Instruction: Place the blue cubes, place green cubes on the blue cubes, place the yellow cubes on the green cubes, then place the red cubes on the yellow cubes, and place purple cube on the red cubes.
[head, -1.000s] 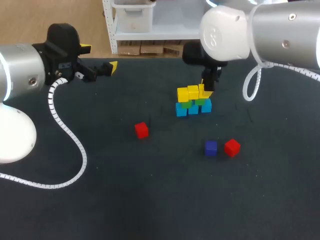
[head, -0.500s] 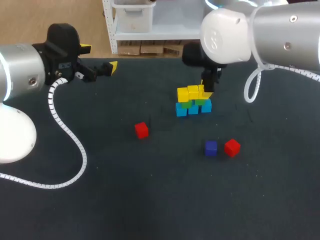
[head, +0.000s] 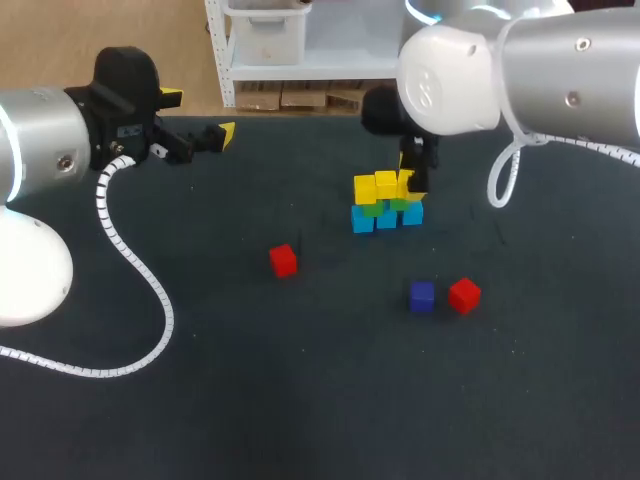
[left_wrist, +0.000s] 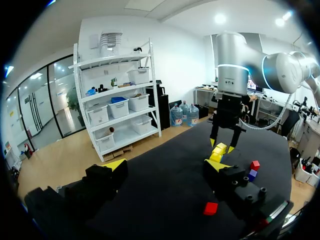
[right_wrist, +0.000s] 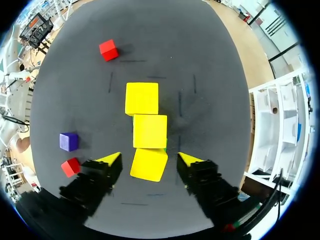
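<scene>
1. I see a dark, matte table top (head: 250, 380) filling nearly the whole head view.
2. A row of three light-blue cubes (head: 386, 219) sits directly on it, right of centre in the upper half.
3. A small red cube (head: 283, 260) lies alone near the middle, well apart from the row.
4. A dark purple cube (head: 422, 296) rests lower right of centre, with a second red cube (head: 464, 294) just beside it on the right.

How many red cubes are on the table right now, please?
2. The lone red cube lies left of the stack; the second red cube sits beside the purple cube, nearer the robot than the stack. None seems hidden.
</scene>
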